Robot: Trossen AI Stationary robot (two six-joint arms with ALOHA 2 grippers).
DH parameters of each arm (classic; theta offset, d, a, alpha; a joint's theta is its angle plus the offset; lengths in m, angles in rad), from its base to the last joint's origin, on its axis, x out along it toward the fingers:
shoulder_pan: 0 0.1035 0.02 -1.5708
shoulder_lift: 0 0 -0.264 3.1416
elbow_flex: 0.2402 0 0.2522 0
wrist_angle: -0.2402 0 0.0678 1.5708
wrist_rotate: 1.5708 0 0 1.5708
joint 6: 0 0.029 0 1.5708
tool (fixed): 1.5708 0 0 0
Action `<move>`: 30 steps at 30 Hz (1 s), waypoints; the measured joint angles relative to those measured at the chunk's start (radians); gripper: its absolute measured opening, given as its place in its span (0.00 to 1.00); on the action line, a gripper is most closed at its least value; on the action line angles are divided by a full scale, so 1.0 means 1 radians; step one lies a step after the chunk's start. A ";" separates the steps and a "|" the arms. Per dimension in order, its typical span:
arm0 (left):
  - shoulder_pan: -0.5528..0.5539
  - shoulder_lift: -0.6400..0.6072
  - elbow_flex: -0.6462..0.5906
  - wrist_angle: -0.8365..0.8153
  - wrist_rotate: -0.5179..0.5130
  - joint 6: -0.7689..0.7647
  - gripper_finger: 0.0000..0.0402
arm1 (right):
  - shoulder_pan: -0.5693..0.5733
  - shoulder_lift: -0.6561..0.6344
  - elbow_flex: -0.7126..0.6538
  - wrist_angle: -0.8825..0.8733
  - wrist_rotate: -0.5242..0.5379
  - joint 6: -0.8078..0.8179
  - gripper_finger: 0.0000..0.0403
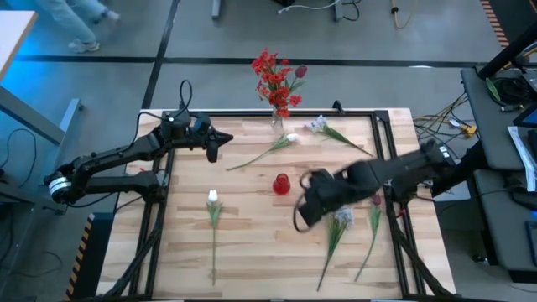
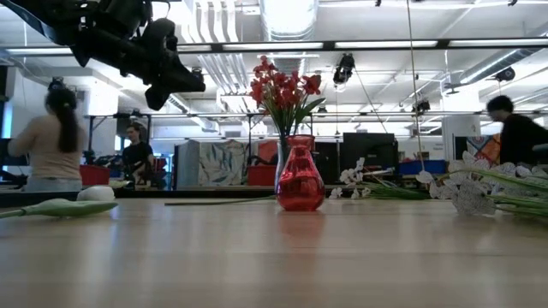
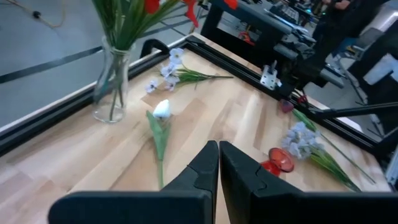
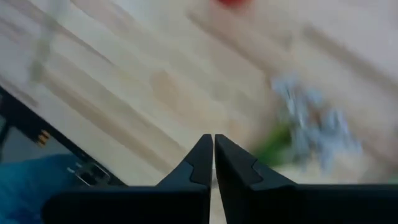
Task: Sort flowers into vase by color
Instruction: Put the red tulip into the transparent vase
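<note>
A clear glass vase (image 1: 277, 117) at the table's far edge holds red flowers (image 1: 275, 75). A small red vase (image 1: 281, 183) stands mid-table. Lying flat on the wood are two white tulips (image 1: 212, 197) (image 1: 291, 137), two pale blue clusters (image 1: 317, 126) (image 1: 342, 220) and a maroon bud (image 1: 376, 201). My left gripper (image 1: 214, 149) hovers shut over the far left part of the table, left of the far tulip (image 3: 161, 110). My right gripper (image 1: 300, 220) is shut above the wood, just left of the near pale blue cluster (image 4: 311, 121).
A black frame (image 1: 382, 134) borders the table. The red vase (image 2: 300, 175) stands in front of the glass vase (image 2: 282, 150) in the low view. People move in the room behind. Bare wood lies at the near middle of the table.
</note>
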 joint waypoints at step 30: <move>0.000 0.000 0.000 0.000 0.031 -0.049 0.00 | 0.308 -0.434 -0.885 0.241 -0.164 1.002 0.38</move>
